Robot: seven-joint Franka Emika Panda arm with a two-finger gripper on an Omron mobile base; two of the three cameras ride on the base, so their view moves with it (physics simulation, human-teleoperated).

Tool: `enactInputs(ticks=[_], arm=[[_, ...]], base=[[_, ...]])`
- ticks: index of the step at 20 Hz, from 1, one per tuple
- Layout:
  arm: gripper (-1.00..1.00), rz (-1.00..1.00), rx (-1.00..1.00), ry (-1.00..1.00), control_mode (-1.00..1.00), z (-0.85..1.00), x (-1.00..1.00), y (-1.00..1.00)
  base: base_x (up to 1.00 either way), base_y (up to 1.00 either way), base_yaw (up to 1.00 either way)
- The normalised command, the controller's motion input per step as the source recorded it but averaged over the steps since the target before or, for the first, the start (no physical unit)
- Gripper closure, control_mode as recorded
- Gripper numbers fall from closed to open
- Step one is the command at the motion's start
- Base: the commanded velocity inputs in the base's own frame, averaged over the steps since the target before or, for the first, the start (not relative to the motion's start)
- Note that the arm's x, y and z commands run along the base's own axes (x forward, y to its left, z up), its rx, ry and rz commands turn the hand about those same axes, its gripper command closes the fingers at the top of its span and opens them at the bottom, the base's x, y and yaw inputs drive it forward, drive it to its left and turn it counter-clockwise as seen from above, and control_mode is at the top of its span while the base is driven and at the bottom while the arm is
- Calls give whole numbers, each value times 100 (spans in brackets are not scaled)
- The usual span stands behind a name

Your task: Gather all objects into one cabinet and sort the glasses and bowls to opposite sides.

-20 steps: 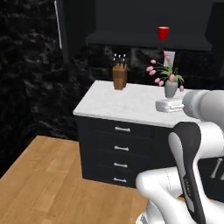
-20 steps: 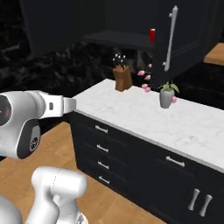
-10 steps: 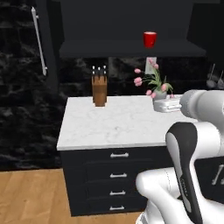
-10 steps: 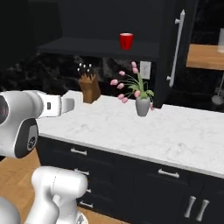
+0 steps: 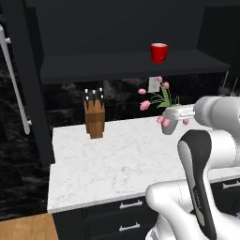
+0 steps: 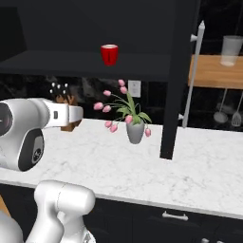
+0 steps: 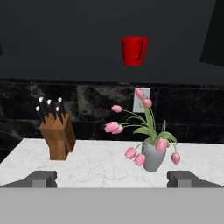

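Red cup [image 5: 159,52] stood upright and alone on the dark shelf of the open black cabinet [image 5: 117,65], above the counter.
White marble counter [image 5: 117,164] held a wooden knife block [image 5: 94,118] toward the left and a grey vase of pink tulips [image 7: 151,153] toward the right, well apart. Cabinet door [image 6: 178,80] with its silver bar handle [image 6: 192,76] stood open at the right. Gripper [image 7: 111,179] hung empty facing the shelf, jaws spread wide, touching nothing.
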Motion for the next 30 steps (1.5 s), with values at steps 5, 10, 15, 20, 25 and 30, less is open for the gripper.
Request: enactInputs(ticks=[5,10,15,20,25,30], arm=[[-100,0,0,0,100,0,0,0],[-100,0,0,0,100,0,0,0],[-100,0,0,0,100,0,0,0],[-100,0,2,2,-100,7,-2,-5],[-100,0,10,14,-100,92,-40,-27],[-100,-8,5,10,-100,95,-19,-11]], base=[[28,0,-26],[23,0,-26],[12,0,-10],[9,-1,-2],[0,0,0],[0,0,0]])
